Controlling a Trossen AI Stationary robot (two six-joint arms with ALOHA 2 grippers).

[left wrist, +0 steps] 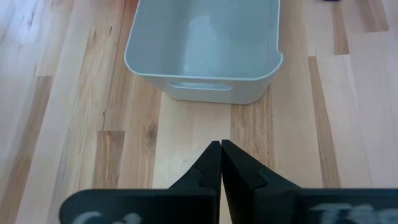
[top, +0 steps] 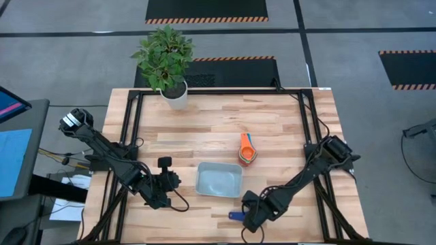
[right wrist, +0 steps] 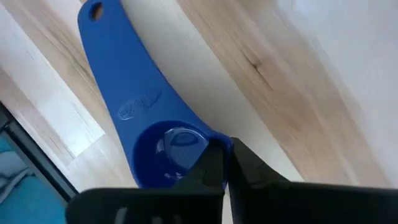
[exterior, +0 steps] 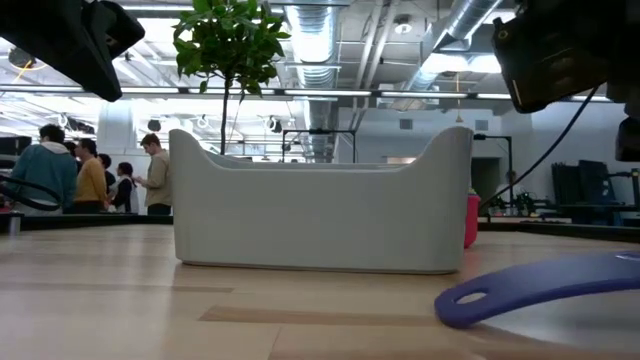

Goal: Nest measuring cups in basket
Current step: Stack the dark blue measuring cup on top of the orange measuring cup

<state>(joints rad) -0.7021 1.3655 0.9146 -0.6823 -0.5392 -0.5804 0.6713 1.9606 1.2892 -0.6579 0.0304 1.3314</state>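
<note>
Butcher-block planks make up the worktop [top: 286, 129], with a potted plant [top: 165, 62] at its far edge and people standing about in the room beyond. Near the middle of the front half sits the pale grey-blue basket [top: 219, 180], nothing visible inside it. Behind and to its right, just right of the table's middle, a stack of measuring cups [top: 246, 150] rests nested (orange on top, the rest hard to sort out). The right gripper [right wrist: 225, 163] is down by the front edge, just right of the basket, its fingers pressed together on the rim of a dark blue measuring cup [right wrist: 144, 118] lying on the wood. The left gripper [left wrist: 220, 163] waits left of the basket, fingers pressed together on nothing.
</note>
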